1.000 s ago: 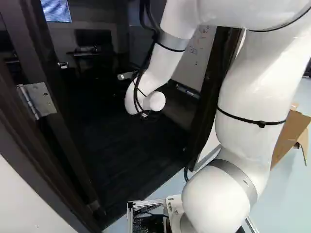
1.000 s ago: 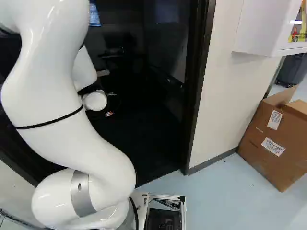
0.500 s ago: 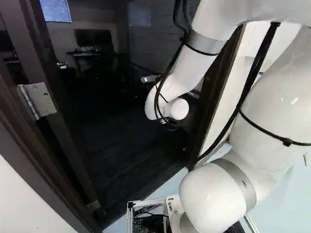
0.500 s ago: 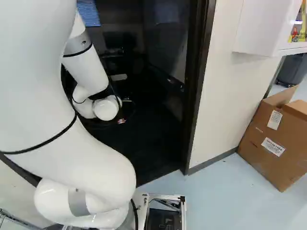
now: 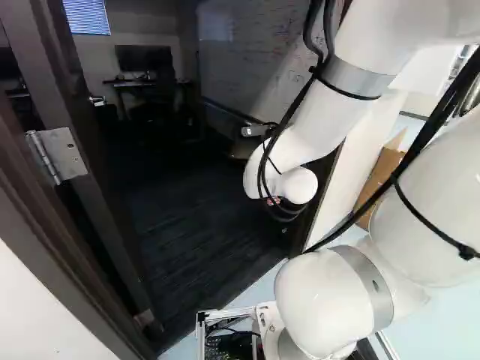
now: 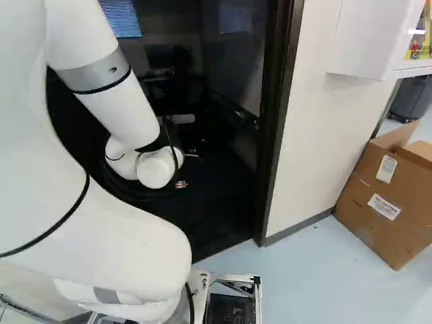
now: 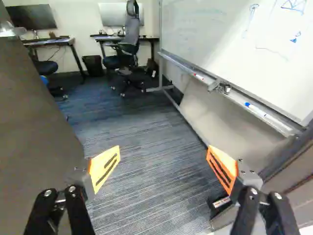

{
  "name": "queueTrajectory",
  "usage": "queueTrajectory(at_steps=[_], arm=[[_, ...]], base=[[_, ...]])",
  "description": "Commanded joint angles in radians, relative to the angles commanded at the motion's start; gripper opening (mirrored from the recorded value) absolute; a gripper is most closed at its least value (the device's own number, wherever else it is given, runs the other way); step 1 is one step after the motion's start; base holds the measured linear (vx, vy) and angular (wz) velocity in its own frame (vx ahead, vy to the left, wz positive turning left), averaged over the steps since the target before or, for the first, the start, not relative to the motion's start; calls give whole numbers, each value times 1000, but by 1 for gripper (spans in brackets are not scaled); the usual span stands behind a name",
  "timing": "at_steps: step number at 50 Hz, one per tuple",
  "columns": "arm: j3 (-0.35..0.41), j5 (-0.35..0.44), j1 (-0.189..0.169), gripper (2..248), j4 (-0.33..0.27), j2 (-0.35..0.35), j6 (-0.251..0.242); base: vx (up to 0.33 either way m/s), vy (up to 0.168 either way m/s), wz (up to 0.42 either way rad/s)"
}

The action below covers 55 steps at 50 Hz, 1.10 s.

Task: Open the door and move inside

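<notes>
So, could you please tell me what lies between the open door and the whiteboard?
Striped carpet lies between the door and the whiteboard in the wrist view, with the claw open in front of it.

From behind my arm (image 5: 334, 300), left and right, my base views look ahead and down, sharing the door frame (image 6: 277, 128); my wrist view faces the whiteboard (image 7: 215, 39) closer up.

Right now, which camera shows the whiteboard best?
The wrist view: the whiteboard, its tray and markers show bright and near. The left base view has it dimmer, partly behind the arm; the right base view, very dark.
</notes>
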Motion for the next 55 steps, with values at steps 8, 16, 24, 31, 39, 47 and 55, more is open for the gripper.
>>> queueTrajectory(at_steps=[8, 16, 24, 31, 39, 47, 55], arm=[[34, 2, -29, 247, 5, 30, 0], [62, 3, -53, 247, 9, 53, 0], [81, 4, -70, 247, 12, 70, 0], [93, 5, -79, 247, 14, 80, 0], [99, 5, -85, 247, 15, 86, 0], [99, 5, -85, 247, 15, 86, 0], [99, 5, -85, 247, 15, 86, 0]], base=[[0, 0, 0], [0, 0, 0], [0, 0, 0], [0, 0, 0], [0, 0, 0], [0, 0, 0], [0, 0, 0]])
